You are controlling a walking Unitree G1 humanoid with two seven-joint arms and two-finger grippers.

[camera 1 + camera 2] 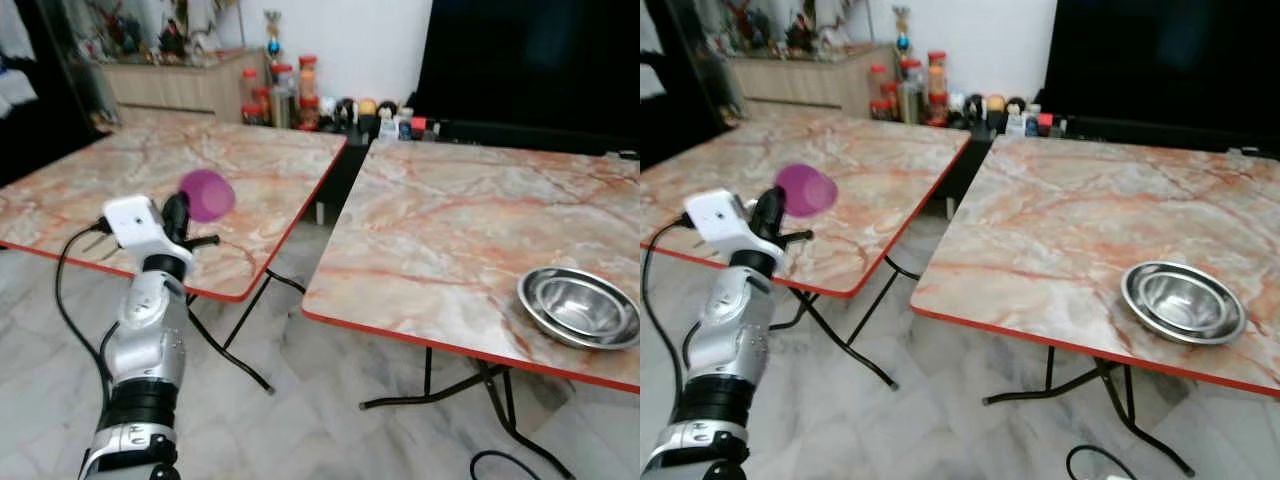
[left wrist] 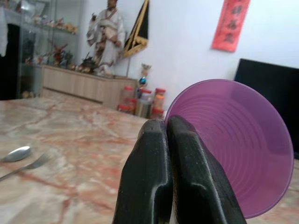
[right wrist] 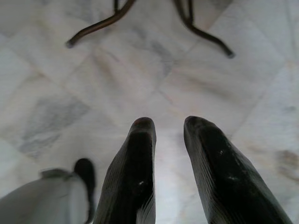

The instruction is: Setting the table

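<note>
The left gripper (image 2: pixel 167 140) was pinched on a purple cup's (image 1: pixel 207 194) rim, the cup above a table (image 1: pixel 60 200) (spoon (image 2: pixel 16 153) and fork (image 2: pixel 28 165) already laid), so setting looked barely begun.

Gripper: left gripper (image 2: pixel 167 128), fingers pressed together on purple plastic cup (image 2: pixel 233 140)
Table: marbled tabletop (image 2: pixel 79 154); spoon (image 2: pixel 16 153), fork (image 2: pixel 28 165) lying close together
Background: figurine (image 2: pixel 108 35), jars (image 2: pixel 142 100)
</note>
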